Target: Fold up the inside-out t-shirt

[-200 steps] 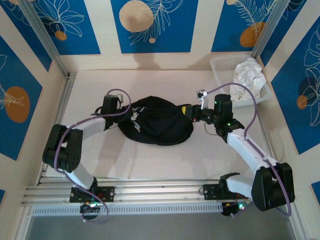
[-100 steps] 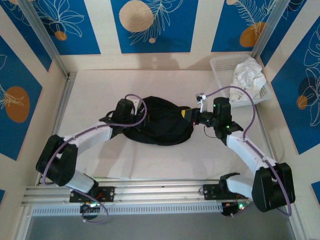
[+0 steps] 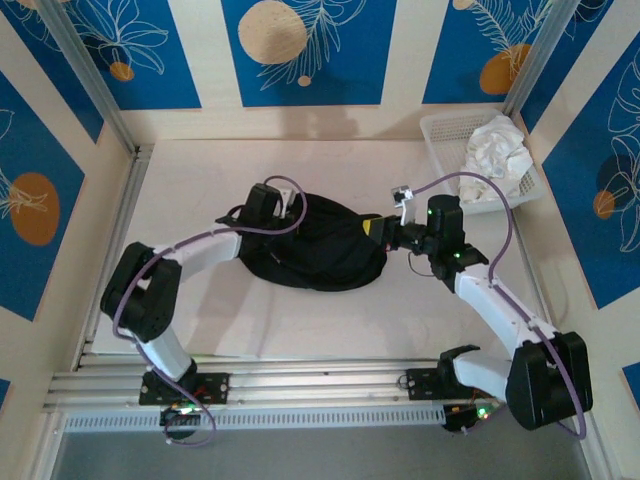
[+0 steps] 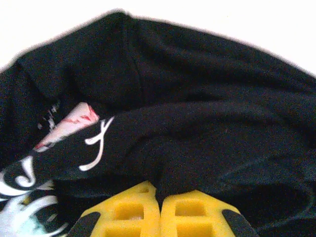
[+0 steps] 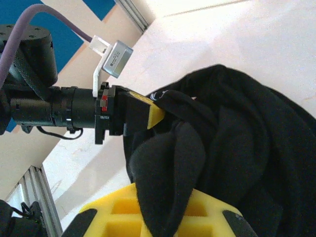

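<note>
The left gripper (image 4: pixel 159 200) is clenched on a fold of the inside-out t-shirt (image 3: pixel 320 250), at its left side. The right gripper (image 5: pixel 165 212) grasps another fold at the right edge. Between the 2, the black shirt lies bunched on the table (image 3: pixel 300 320), white print partly showing.

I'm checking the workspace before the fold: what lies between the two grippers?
In the top view, the bunched black t-shirt lies between the left gripper and the right gripper; each is shut on its cloth.
</note>
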